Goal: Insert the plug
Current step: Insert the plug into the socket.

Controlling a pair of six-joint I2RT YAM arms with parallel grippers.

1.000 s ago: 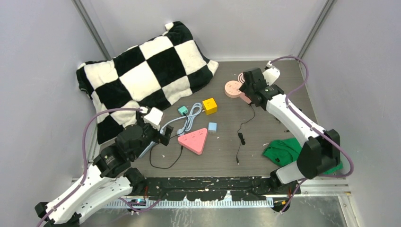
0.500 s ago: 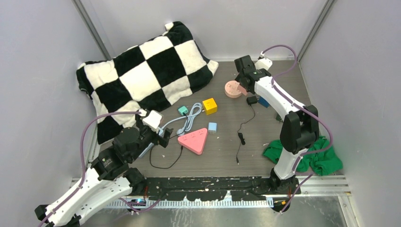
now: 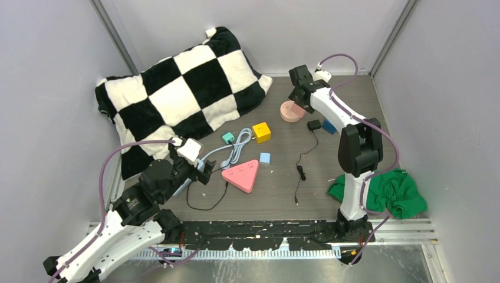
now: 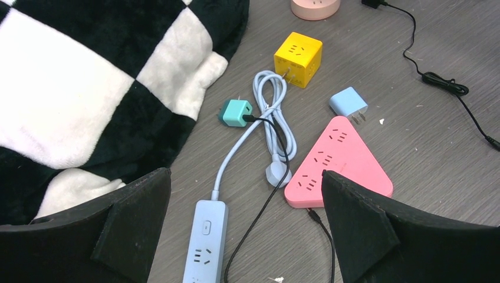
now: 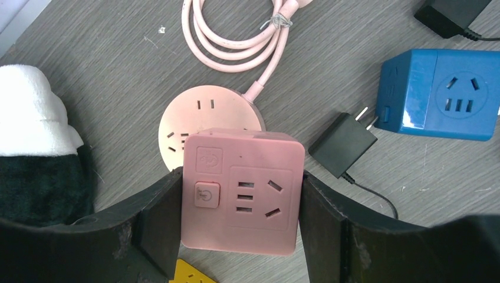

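Observation:
My right gripper [image 5: 240, 203] is shut on a pink cube plug adapter [image 5: 240, 188], its socket face and power button turned to the camera. It hangs just above a round pink socket [image 5: 200, 112] with a coiled pink cord, at the back of the table [image 3: 290, 110]. A black plug adapter [image 5: 344, 144] lies to the right of it. My left gripper [image 4: 244, 183] is open and empty above a light blue power strip [image 4: 203, 242], next to a pink triangular strip [image 4: 339, 162].
A blue cube socket [image 5: 439, 94] lies beside the black adapter. A yellow cube [image 3: 262, 132], a teal plug [image 3: 228, 137] and a light blue plug [image 3: 265, 158] lie mid-table. A checkered pillow [image 3: 177, 94] fills the back left. A green cloth [image 3: 389, 191] lies front right.
My right gripper has moved left and back with the pink cube, from beside the round socket to over it, and its arm has folded in. The left arm has barely moved.

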